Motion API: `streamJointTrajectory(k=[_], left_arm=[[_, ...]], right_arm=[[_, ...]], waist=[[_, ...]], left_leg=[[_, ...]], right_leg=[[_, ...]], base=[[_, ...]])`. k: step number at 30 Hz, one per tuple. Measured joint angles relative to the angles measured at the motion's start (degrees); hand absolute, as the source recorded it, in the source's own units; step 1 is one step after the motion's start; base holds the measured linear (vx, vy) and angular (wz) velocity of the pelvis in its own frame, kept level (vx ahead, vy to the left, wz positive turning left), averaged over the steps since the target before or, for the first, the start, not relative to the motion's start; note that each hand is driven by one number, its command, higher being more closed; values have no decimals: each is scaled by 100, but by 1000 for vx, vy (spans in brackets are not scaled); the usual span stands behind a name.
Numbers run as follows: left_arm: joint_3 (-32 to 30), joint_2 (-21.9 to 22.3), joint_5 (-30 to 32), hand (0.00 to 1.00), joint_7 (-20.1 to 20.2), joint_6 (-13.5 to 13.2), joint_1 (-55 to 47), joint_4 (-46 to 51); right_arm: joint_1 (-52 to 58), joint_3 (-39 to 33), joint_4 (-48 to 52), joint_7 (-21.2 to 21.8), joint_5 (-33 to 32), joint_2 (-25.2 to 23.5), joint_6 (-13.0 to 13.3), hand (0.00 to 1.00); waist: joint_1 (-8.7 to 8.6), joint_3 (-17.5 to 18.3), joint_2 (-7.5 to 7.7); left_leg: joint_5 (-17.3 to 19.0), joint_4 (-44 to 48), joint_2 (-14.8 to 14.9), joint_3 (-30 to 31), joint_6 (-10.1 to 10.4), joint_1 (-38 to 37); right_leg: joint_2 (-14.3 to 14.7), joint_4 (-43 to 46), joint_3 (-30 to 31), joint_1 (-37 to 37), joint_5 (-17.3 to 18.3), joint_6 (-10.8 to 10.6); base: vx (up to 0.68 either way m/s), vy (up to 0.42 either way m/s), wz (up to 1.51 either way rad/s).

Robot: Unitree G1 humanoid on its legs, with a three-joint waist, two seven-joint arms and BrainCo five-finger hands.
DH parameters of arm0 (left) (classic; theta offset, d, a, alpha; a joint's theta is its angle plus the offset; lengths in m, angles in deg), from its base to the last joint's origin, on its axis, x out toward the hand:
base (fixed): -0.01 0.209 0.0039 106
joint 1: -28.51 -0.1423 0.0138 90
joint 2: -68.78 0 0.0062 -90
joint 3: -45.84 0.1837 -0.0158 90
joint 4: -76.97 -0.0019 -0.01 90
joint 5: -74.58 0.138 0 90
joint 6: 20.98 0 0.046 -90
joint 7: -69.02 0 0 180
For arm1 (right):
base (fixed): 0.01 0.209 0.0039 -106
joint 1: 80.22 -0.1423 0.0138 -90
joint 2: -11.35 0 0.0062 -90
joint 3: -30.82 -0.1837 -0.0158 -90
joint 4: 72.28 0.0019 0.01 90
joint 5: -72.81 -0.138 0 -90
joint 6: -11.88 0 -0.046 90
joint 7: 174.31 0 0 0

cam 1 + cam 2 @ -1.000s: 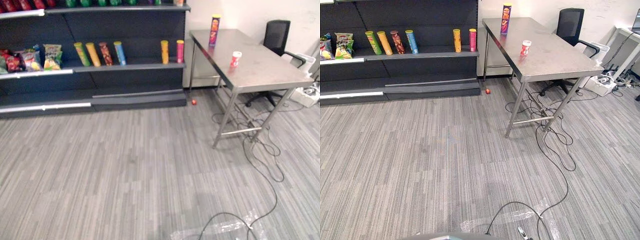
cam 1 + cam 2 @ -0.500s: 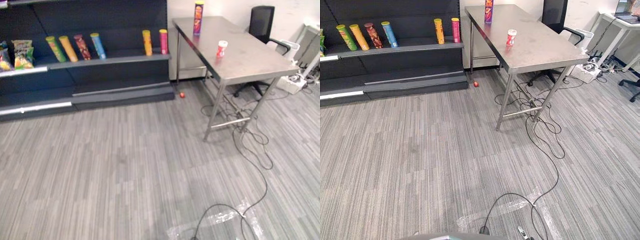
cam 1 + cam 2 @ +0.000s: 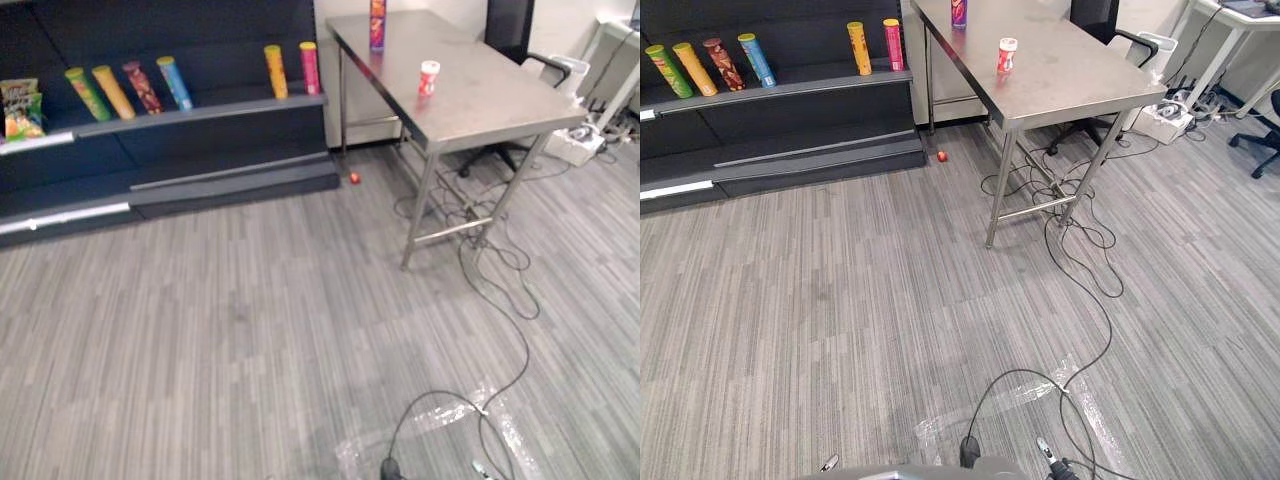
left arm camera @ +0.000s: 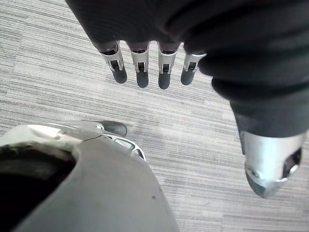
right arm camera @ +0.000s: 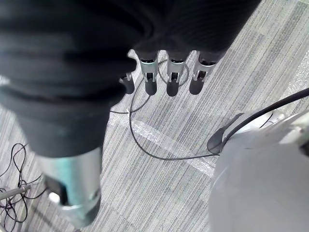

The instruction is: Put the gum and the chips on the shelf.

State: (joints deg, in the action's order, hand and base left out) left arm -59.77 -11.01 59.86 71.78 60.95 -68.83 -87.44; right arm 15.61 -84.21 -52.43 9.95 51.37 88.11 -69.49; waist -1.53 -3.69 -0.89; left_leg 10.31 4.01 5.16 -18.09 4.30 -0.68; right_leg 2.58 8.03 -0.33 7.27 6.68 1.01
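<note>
at the far left of the left eye view you have snack bags [image 3: 18, 108] on the shelf [image 3: 220, 103], then a row of leaning chip cans [image 3: 112, 90], and two more cans, yellow [image 3: 273, 71] and pink [image 3: 309, 67], upright at its right end. there is bare ledge between the blue can and the yellow one, which looks like the easiest place to set things down. a small red ball [image 3: 353, 178] lies on the floor just past the shelf's right corner. right of that stands the steel counter [image 3: 480, 95], and both task items are on it: the chips can [image 3: 377, 22] upright at the far end, and the gum tub [image 3: 428, 78] upright nearer you, the two well apart. an office chair [image 3: 510, 25] sits behind the counter. neither item has been picked up yet. the counter lies ahead and to your right, well apart from both arms, so i'd judge you must walk in first, and the right arm is the nearer one for the gum. both long axes are vertical, so a side grasp suits. the wrist views give what the head views don't: the left robot hand [image 4: 141, 67] hangs over the floor with its fingers straight and nothing in it, and the right robot hand [image 5: 171, 77] hangs likewise, released and empty. the right eye view reaches further right, to a white desk [image 3: 1230, 15].
</note>
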Motion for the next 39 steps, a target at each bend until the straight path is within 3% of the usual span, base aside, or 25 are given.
streamJointTrajectory(k=[2, 5, 7, 10, 12, 15, 18, 20, 21, 22, 25, 29, 32, 34, 35, 37, 38, 39], left_arm=[[-161, 10, -24, 0, 4, 1, -4, -1], [-508, 43, -103, 0, 21, 3, 2, 117], [-813, 167, -429, 0, 51, 4, -7, 285], [-849, 241, -713, 0, 135, 3, -32, 376], [-840, 248, -744, 0, 177, -8, -25, 401], [-830, 338, -769, 0, 204, -53, -60, 506], [-736, 383, -774, 0, 201, -76, -124, 626], [-725, 373, -774, 0, 210, -93, -145, 630], [-717, 299, -769, 0, 213, -121, -148, 625], [-718, 269, -768, 0, 208, -154, -156, 608], [-472, 137, -764, 0, 204, -139, -128, 474], [-14, 18, -698, 0, 204, -131, -138, 358], [310, -116, -490, 0, 197, -131, -145, 388], [632, -128, -416, 0, 185, -133, -125, 417], [708, -103, -414, 0, 181, -135, -124, 427], [854, -140, -401, 0, 131, -119, -25, 420], [851, -106, -347, 0, 118, -122, 0, 423], [844, -70, -269, 0, 114, -124, 24, 421]], right_arm=[[13, 103, 2, 3, 2, 22, 19, 0], [46, 59, -1, 5, 1, -39, 19, 0], [76, -75, 6, 1, 1, -111, 18, 0], [90, -88, 203, -2, 1, -156, 20, 0], [24, -79, 218, -4, 1, -156, 17, 0], [-138, 113, 234, -16, 2, -148, 19, 0], [-221, 345, 294, -20, 13, -157, 31, 0], [-220, 329, 348, -40, 13, -162, 40, 0], [-212, 284, 334, -47, 15, -237, 41, 0], [-240, 162, 280, -25, 15, -299, 42, 0], [-257, -248, 91, -23, 18, -353, 27, 0], [-262, -486, -12, -18, 17, -322, 24, 0], [-179, -598, -12, -17, 17, -300, 19, 0], [-108, -556, -13, -28, 15, -204, 13, 0], [-109, -564, -12, -27, -1, -194, 12, 0], [-182, -533, 15, -53, 1, -175, 18, 0], [-177, -460, 98, -57, 2, -149, 25, 0], [-165, -344, 220, -63, 6, -131, 37, 0]], waist=[[1, -32, 28], [13, -146, 139], [43, -268, 158], [130, -315, 177], [154, -329, 205], [190, -335, 200], [223, -317, 131], [319, -272, 103], [323, -238, 197], [316, -148, 321], [326, 17, 373], [327, 202, 281], [322, 293, 227], [224, 262, 48], [163, 247, 4], [146, 161, 43], [145, 124, 3], [136, 78, -35]], left_leg=[[250, 651, 184, 10, 58, 240], [242, 1799, 340, -2, 45, 681], [162, 3142, 624, 12, -82, 1171], [212, 3801, 859, 7, -115, 1516], [238, 3707, 846, 14, -99, 1679], [133, 2607, 845, 71, -97, 1929], [-419, 1124, 908, 164, -26, 1959], [-976, 1164, 859, 120, 30, 1920], [-709, 1325, 716, 5, -37, 1940], [-456, 1562, 606, -58, -120, 2040], [-306, 1711, 330, -174, -366, 2040], [-314, 1464, 198, -186, -419, 1607], [-309, 1380, 153, -181, -423, 1171], [-252, 1253, 142, -106, -518, 788], [-191, 1160, 129, -27, -598, 644], [-105, 680, 34, 23, -680, 6], [-105, 504, 61, 13, -679, -269], [-104, 388, 108, -5, -677, -515]], right_leg=[[48, 256, -69, 74, 230, 105], [-23, 470, -186, 38, 415, 186], [-40, 669, -339, -116, 525, 219], [-110, 704, -370, -332, 671, 209], [-265, 657, -372, -421, 710, 157], [-550, 557, -369, -573, 814, -28], [-732, 470, -282, -808, 1091, -321], [-900, 355, -138, -974, 1203, -499], [-1084, 226, -66, -1023, 1185, -487], [-1195, 95, -21, -1066, 901, -513], [-1460, -16, 83, -1065, 277, -592], [-1532, 265, 117, -1039, -612, -642], [-1532, 1499, 207, -626, -1155, -577], [-1544, 2788, 131, -159, -2119, -605], [-1545, 3229, 61, -12, -2075, -601], [-1529, 4848, -169, 660, -843, -315], [-1430, 5172, -385, 880, -375, -175], [-1322, 5229, -579, 1061, -27, -178]], base=[[1, -124, 11], [49, -127, 29], [103, -89, 29], [153, 34, 14], [115, 89, 13], [167, 201, 11], [257, 317, -12], [346, 424, -33], [488, 469, -29], [427, 358, -10], [458, 378, 7], [347, 222, -17], [264, 89, -10], [268, 49, 23], [294, 13, 30], [315, -60, 6], [259, -115, -7], [251, -186, -3]])
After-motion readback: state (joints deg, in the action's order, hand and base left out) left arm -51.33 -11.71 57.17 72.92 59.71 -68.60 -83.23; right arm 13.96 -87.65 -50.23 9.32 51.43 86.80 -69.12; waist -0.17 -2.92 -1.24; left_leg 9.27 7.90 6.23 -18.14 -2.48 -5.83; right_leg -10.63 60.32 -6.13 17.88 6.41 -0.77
